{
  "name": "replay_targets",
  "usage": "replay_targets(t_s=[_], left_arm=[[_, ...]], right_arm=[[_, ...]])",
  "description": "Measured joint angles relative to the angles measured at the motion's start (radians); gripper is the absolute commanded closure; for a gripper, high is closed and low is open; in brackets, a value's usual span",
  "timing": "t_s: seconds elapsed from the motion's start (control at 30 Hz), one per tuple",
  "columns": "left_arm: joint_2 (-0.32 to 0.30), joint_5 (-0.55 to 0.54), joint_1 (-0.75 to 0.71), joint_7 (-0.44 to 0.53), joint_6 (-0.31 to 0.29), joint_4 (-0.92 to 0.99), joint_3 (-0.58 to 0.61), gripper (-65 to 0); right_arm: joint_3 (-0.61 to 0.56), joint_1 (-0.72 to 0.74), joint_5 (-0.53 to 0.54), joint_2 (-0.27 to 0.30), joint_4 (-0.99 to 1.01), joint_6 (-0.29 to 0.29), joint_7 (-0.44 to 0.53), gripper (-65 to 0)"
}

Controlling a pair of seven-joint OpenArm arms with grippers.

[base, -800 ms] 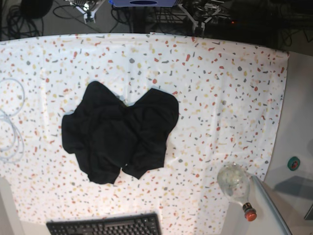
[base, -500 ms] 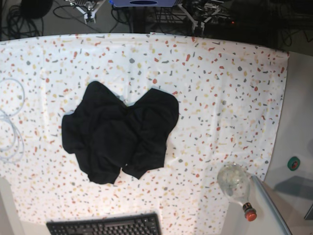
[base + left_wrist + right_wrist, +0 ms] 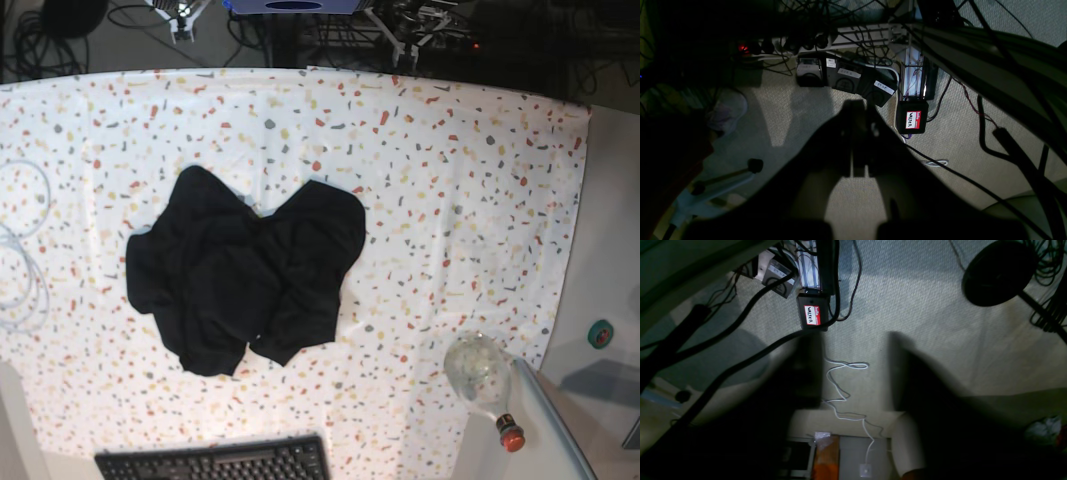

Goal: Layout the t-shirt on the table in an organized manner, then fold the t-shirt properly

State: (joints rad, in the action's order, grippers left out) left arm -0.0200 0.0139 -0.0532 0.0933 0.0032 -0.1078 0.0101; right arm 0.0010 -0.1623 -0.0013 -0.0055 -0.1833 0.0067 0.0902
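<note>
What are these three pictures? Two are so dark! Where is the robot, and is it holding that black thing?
The bright picture looks down from above on a speckled table. A crumpled black t-shirt lies on it. Nearby are a keyboard, a clear bottle with a red cap, and white cable loops.

The dark pictures come from cameras on the robot's two wrists. Both point at the floor, at cables and a small black box labelled "hello Walter".

The left tool is shut. The right tool is open, its two fingers apart. Neither holds anything, and the t-shirt is untouched.
</note>
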Motion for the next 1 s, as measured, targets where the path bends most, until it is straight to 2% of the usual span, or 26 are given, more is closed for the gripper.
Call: replay_targets(t_s=[0.63,0.8,0.9,1.0], left_arm=[[-0.001,0.000,0.000,0.000,0.000,0.000,0.000,0.0],[-0.038,0.000,-0.036,0.004,-0.003,-0.013,0.000,0.0],[-0.073,-0.001,-0.142,0.001,-0.002,-0.159,0.000,0.0],[-0.112,-0.002,-0.295,-0.007,-0.002,-0.382,0.014,0.0]], right_arm=[[-0.001,-0.006,0.000,0.000,0.000,0.000,0.000,0.0],[-0.001,-0.029,0.000,0.000,-0.022,0.000,-0.048,0.0],[0.000,-0.095,0.003,0.011,-0.103,0.000,-0.080,0.0],[0.002,-0.194,0.000,0.060,-0.224,-0.001,-0.109,0.0]])
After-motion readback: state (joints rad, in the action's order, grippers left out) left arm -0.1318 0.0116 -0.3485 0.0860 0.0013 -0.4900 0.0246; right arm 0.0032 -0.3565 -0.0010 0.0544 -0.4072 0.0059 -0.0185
